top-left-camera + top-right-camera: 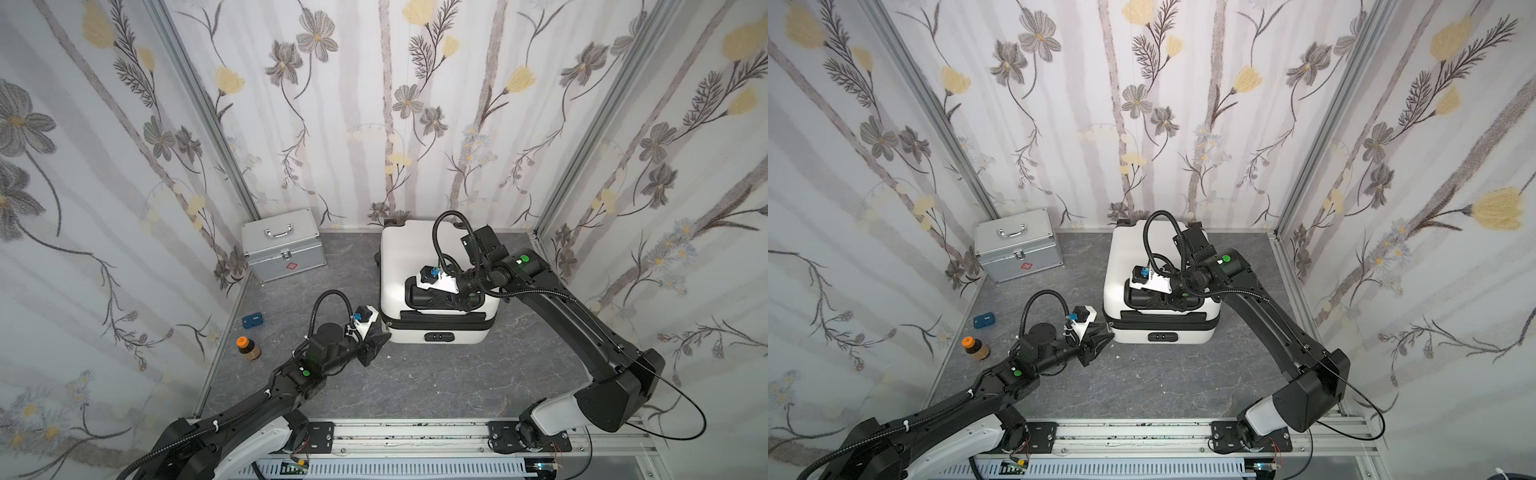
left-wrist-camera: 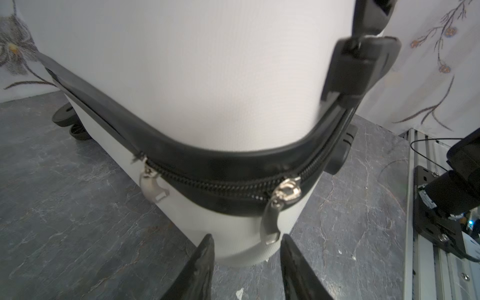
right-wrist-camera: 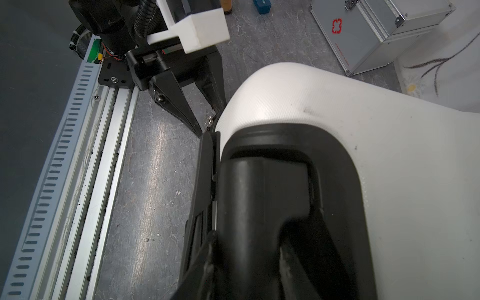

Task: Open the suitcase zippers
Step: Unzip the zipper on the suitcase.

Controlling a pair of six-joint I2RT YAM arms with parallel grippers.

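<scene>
Left gripper (image 2: pixel 246 237), jaws spread, sits at the near-left corner of the suitcase (image 1: pixel 415 257). One pull (image 2: pixel 271 220) hangs from its slider down between the tips, untouched. From there the zipper (image 2: pixel 220 185) runs level round that corner along the suitcase's middle seam, and a second pull (image 2: pixel 153 184) hangs further along its left side. The left arm is the nearer one. On the suitcase's top the right gripper (image 3: pixel 246 246) pinches the handle (image 3: pixel 259 187). The bottle (image 1: pixel 248 348), blue box (image 1: pixel 252 321) and silver case (image 1: pixel 284 245) stand left of the suitcase, well apart. Nothing blocks the pull.
</scene>
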